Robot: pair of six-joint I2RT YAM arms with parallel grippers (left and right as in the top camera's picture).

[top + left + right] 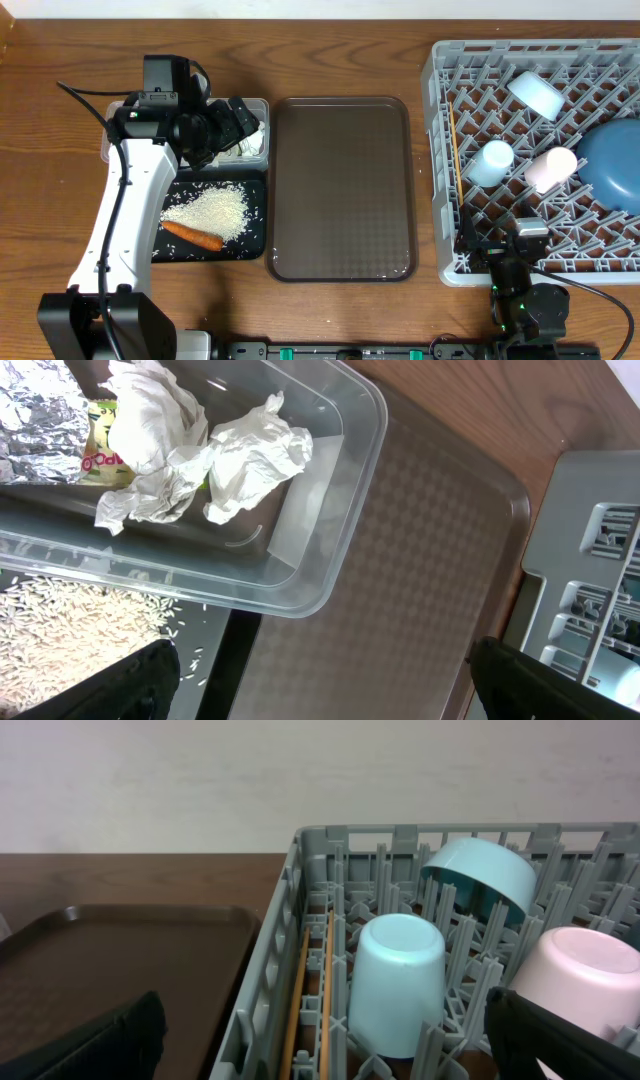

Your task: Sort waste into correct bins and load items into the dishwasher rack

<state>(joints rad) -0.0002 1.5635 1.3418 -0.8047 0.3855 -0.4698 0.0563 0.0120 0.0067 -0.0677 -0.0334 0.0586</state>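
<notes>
Tabletop robot lab: wooden table [50, 60], dishwasher rack [520, 46], bare wall [300, 770].

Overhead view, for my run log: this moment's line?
tissue wads, foil: clear tub; rice, carrot: black tray; plate, bowl, blue cup, pink cup: rack

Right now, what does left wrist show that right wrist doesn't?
Left wrist only: clear tub holding crumpled tissue wads and the foil wrapper, with loose rice grains beside it.
Right wrist only: pale-pink cup upside down, bowl tilted behind it, chopsticks along the dishwasher rack wall nearest the tray.
Both: light-blue cup, brown serving tray next to the dishwasher rack. Left fingers and right fingers are spread wide, holding nothing.
</notes>
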